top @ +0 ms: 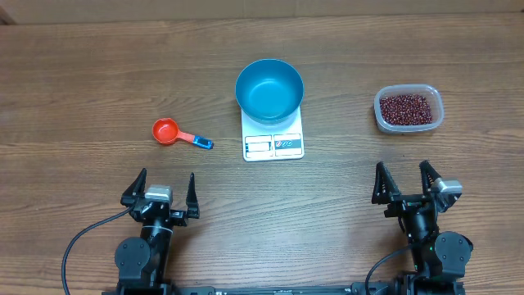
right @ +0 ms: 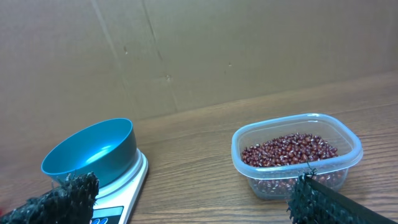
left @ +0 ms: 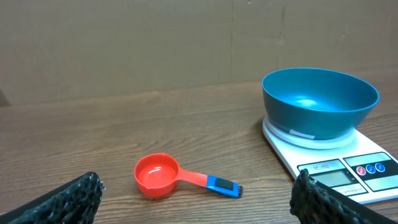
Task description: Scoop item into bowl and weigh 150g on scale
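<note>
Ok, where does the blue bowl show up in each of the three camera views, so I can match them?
Overhead: the blue bowl is at upper centre, sitting on the scale.
Left wrist: the bowl is at the right side, mid-height.
Right wrist: the bowl is at lower left.
Shared landmark: the scale under the bowl shows in all three views.

My right gripper (right: 193,186) hangs wide open over the wooden table (right: 199,149), one black finger (right: 62,202) at each lower corner. Ahead right, the clear tub (right: 359,151) holds the red-brown beans (right: 289,151). Ahead left, well apart from it, the blue bowl (right: 93,155) sits, seemingly empty, on the white scale (right: 135,179), with cardboard (right: 217,50) behind.
</note>
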`<action>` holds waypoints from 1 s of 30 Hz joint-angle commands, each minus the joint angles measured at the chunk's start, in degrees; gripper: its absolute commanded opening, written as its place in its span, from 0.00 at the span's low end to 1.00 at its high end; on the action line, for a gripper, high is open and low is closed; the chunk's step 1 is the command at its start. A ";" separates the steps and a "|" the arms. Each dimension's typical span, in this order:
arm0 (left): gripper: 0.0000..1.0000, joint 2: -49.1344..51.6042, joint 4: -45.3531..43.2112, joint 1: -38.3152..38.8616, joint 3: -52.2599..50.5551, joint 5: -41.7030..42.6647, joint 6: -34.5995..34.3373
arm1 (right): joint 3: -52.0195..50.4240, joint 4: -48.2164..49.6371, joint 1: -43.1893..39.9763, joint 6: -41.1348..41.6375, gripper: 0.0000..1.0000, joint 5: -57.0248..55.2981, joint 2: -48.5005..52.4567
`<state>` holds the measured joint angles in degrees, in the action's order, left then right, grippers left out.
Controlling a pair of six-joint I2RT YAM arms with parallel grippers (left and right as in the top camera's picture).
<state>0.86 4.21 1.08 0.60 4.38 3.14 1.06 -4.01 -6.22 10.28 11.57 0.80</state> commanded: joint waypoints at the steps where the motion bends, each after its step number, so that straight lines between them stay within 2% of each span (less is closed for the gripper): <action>1: 1.00 -0.55 0.00 -0.33 -0.33 -0.50 0.55 | -0.61 0.31 0.48 -0.11 1.00 -0.61 -0.63; 30: 1.00 -0.55 -0.33 -0.33 -0.33 -0.33 -0.83 | -0.61 0.31 0.48 -0.11 1.00 -0.61 -0.63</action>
<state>0.86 4.14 1.08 0.60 4.38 3.09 1.06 -4.03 -6.22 10.31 11.57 0.80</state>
